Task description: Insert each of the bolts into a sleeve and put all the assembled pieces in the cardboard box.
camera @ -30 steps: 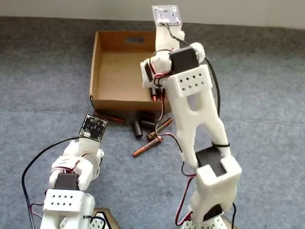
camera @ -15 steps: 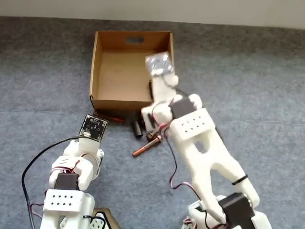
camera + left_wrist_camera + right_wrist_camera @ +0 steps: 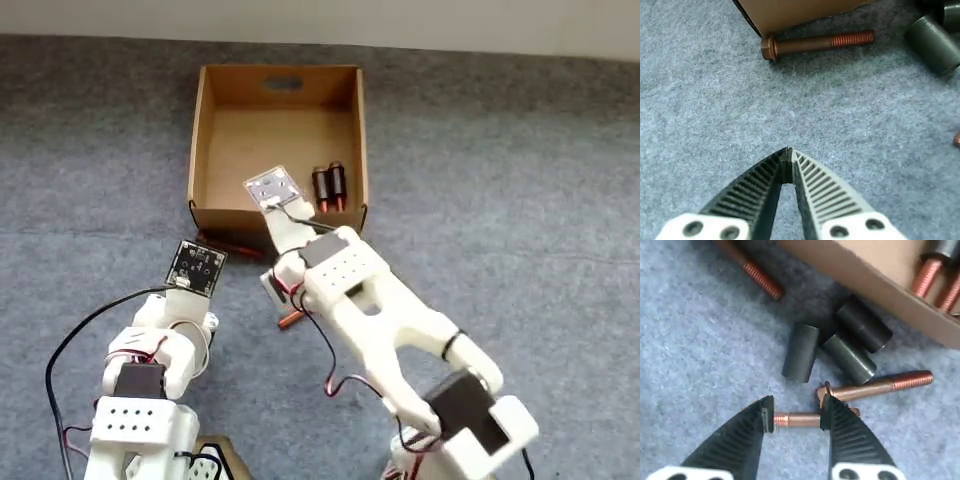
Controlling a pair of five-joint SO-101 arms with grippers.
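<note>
right pincer (image 3: pixel 796 412) hangs open at a middling width, low over a bolt (image 3: pixel 790 419) lying flat on the carpet (image 3: pixel 695 345), just in front of the cardboard box (image 3: pixel 875 277). here's our worry: that bolt runs along the gap, from one jaw toward the other, so closing may catch it end-on and squirt it free. a second bolt (image 3: pixel 875 386) lies just beside one jaw, and could be pinched too or flicked off. three loose sleeves (image 3: pixel 801 351) sit close by (round things, quick to roll), so a nudge may scatter them. two assembled pieces (image 3: pixel 330 187) lie in the box already. left pincer (image 3: pixel 788 160) is closed on nothing above the carpet, with another bolt (image 3: pixel 815 44) lying against the box wall, apart from its tips.
</note>
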